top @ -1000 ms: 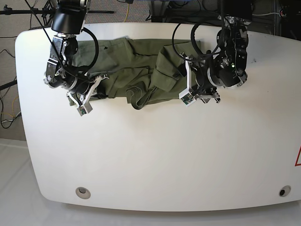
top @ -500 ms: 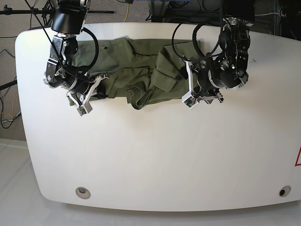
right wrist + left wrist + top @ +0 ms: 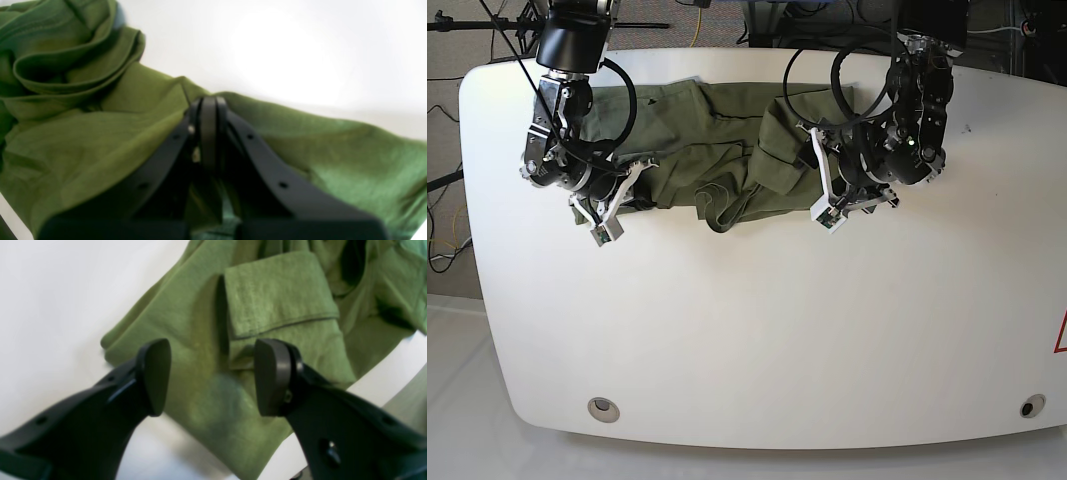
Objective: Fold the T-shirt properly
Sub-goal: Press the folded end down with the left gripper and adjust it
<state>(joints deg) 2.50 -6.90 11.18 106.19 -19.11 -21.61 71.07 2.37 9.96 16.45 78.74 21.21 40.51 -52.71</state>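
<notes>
A white bench (image 3: 757,330) with rounded corners is filling most of the scene. Two round fittings (image 3: 604,407) are sitting near its near corners. Cables (image 3: 442,240) are trailing over the floor at far left.

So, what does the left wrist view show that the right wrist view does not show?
Only the left wrist view shows the left gripper, its jaws wide apart with nothing between them, hovering over a folded sleeve with a stitched hem and a patch of white table beside the cloth.

Only the right wrist view shows the right gripper, its jaws pressed shut, low over a smoother stretch of cloth, and a pile of rolled folds.

Both show the olive-green T-shirt lying crumpled on the white table.
</notes>
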